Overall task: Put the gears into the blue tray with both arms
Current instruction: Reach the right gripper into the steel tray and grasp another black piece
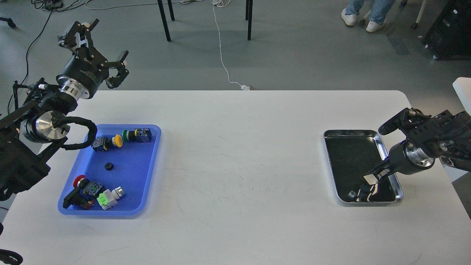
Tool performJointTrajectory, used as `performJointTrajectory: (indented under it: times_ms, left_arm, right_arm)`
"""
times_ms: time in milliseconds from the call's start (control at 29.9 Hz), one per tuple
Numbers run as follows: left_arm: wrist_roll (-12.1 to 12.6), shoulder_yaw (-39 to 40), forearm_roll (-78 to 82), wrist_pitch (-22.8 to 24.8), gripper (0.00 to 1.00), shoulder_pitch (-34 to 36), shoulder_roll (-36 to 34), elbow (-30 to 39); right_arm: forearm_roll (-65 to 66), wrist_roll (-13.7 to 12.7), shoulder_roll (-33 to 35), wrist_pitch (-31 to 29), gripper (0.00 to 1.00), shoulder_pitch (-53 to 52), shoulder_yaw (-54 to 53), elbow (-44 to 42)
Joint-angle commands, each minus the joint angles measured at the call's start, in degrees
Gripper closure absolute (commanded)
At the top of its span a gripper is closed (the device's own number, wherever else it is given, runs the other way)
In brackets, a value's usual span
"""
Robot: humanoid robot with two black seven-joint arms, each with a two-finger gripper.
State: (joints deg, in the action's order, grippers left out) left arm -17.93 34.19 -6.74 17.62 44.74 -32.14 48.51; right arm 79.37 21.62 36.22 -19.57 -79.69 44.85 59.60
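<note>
The blue tray (149, 162) lies at the table's left. One small black gear (108, 166) rests on its floor near the middle. My left gripper (104, 41) hangs open and empty, high above the table's far left corner, well away from the tray. My right gripper (369, 181) points down into the near end of the steel tray (382, 147) at the right. Its fingers are dark against the dark tray floor, so I cannot make out their state. No gear shows in the steel tray; the fingertips and their reflection cover that spot.
Several coloured push-button switches lie in the blue tray: yellow (117, 140) and green (126, 135) caps at the far end, a red cap (78, 181) and a white-green one (108, 197) at the near end. Chair legs, a white cable and a person's feet are beyond the table.
</note>
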Motion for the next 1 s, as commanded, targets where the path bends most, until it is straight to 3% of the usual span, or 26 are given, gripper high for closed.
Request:
performJointTrajectory:
  times_ms: [0,334,535,970]
  left_arm:
    - [0.00,0.00,0.06,-0.05,0.02,0.00,0.06,0.00]
    - [0.00,0.00,0.06,-0.05,0.02,-0.62,-0.03,0.00]
    - [0.00,0.00,0.06,-0.05,0.02,-0.71,-0.47,0.00]
    - [0.00,0.00,-0.02,-0.05,0.02,-0.71,-1.00,0.00]
  right_arm:
    - [0.00,0.00,-0.45,0.32,0.39,1.38,-1.26,-0.71]
    - [-0.09,0.09,-1.77,0.41,0.45,3.23,-2.49,-2.12]
    - [0.00,0.00,-2.47,0.41,0.72,3.75,-2.49,-3.08]
    - [0.00,0.44,-2.03,2.07,0.80,4.11,-2.93,-3.09]
